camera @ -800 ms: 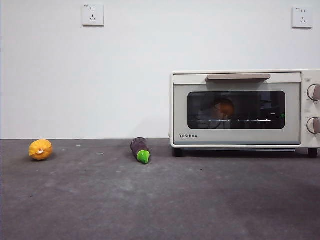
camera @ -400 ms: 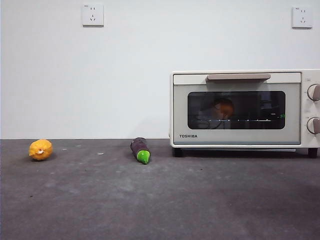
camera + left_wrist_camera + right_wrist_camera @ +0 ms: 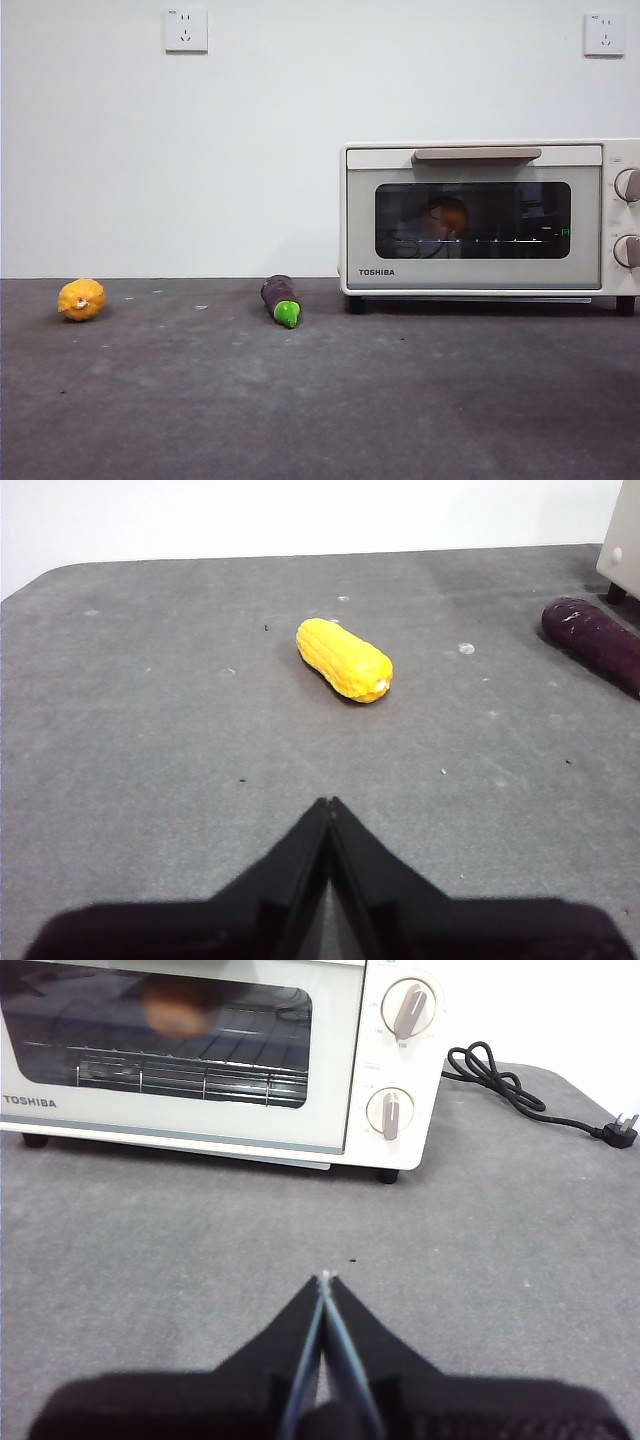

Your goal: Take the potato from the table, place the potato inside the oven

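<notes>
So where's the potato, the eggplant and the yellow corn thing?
potato (image 3: 451, 215): front view, its orange body behind the oven glass.
eggplant (image 3: 279, 293): front view, its purple body.
yellow corn (image 3: 343, 658): left wrist view, its middle.

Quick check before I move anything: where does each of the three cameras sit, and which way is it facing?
Front view: low at table height, facing the wall; no arm shows.
Left wrist view: above the table, facing the yellow corn-like piece; shut left gripper shows.
Right wrist view: facing the closed oven; shut right gripper shows.
Shared: front and right wrist views both show the potato behind the oven's glass.
</notes>
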